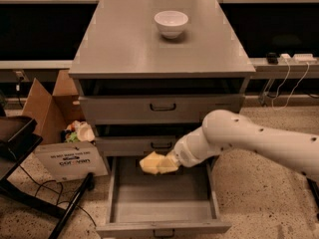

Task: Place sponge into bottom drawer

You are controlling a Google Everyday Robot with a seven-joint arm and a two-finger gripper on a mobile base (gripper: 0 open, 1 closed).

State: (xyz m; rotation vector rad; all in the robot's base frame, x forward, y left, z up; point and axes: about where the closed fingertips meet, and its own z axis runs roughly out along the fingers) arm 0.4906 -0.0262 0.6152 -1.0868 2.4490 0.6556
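Note:
The pale yellow sponge [152,162] is held in my gripper [166,165] at the end of the white arm [239,141], which reaches in from the right. The gripper is shut on the sponge and holds it just above the back of the open bottom drawer [162,198], below the front of the middle drawer. The bottom drawer is pulled out towards the camera and its grey tray floor shows bare in front of the sponge. The gripper's fingers are mostly hidden behind the sponge.
A white bowl [171,23] stands on the grey cabinet top [124,44]. The two upper drawers [162,107] are closed. A cardboard box [52,108] with a white sign [70,159] stands on the floor at the left, beside a dark stand [15,148].

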